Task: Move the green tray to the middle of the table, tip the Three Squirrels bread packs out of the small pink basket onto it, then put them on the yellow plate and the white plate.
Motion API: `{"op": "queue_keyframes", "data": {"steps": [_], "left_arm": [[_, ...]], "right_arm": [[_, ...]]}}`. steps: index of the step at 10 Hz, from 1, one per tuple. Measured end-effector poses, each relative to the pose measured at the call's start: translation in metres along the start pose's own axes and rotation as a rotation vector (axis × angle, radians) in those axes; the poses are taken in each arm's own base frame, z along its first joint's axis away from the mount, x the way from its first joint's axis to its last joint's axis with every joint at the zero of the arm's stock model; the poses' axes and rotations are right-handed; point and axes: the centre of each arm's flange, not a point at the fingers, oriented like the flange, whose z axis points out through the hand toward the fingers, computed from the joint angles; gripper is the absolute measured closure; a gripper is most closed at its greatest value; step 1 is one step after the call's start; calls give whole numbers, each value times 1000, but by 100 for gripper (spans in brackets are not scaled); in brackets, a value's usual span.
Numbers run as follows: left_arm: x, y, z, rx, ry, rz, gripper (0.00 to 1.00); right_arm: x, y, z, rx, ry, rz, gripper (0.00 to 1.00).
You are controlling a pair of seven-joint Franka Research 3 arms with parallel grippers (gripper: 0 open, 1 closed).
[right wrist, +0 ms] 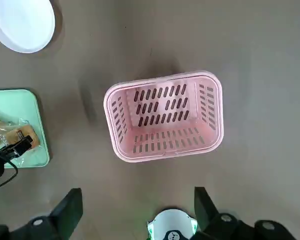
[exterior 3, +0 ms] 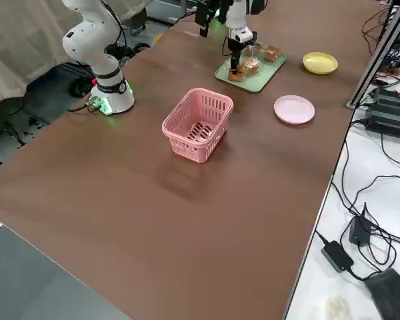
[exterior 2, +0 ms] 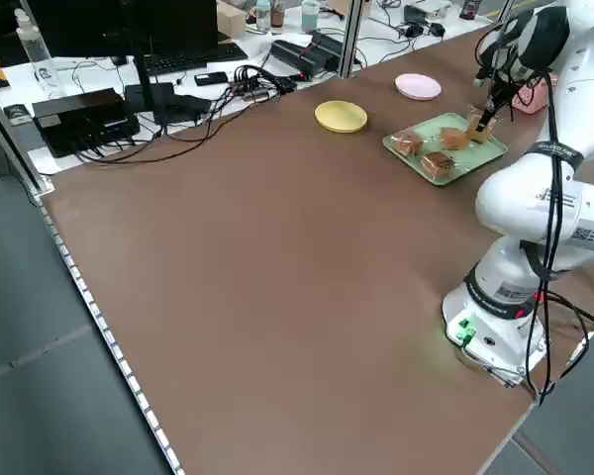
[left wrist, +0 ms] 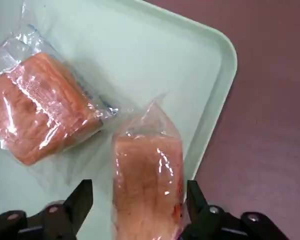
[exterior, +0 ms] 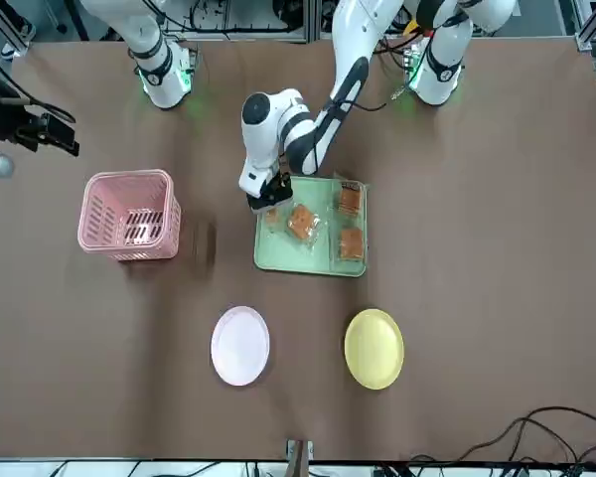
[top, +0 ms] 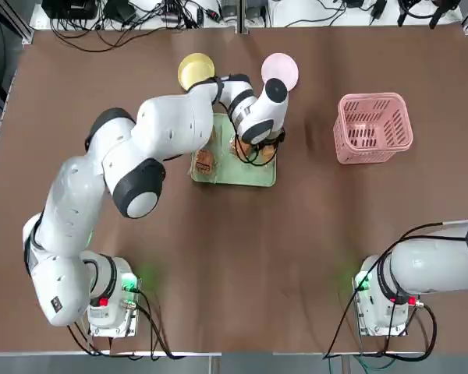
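The green tray (top: 246,175) lies mid-table with several Three Squirrels bread packs on it. My left gripper (left wrist: 139,192) hangs low over the tray's corner toward the basket, open, its fingers on either side of one bread pack (left wrist: 147,170); one finger stands apart from the wrapper. Another pack (left wrist: 40,107) lies beside it, and two more (exterior: 350,197) (exterior: 351,241) rest on the tray's other side. The small pink basket (top: 372,128) stands upright and empty to the tray's right. The yellow plate (top: 196,71) and white plate (top: 280,70) sit empty behind the tray. My right gripper (right wrist: 137,197) is open, high above the basket.
Both arm bases (top: 109,300) (top: 382,300) stand at the table's near edge. Cables and electronics (exterior 2: 89,114) lie beyond the far edge. Brown tabletop (top: 312,234) stretches bare between the tray and the bases.
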Motion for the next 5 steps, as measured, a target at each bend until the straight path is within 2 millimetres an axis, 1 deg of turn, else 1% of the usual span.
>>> {"op": "queue_keyframes", "data": {"steps": [1,2,3,5], "left_arm": [[3,2,-4,-8,4,-3,14],[8,4,-16,-19,12,-8,11],[15,3,-35,-20,20,-17,9],[35,-5,-82,6,35,-20,9]], "right_arm": [[0,0,0,0,0,0,1],[0,0,0,0,0,0,1],[0,0,0,0,0,0,1],[0,0,0,0,-1,0,1]]}}
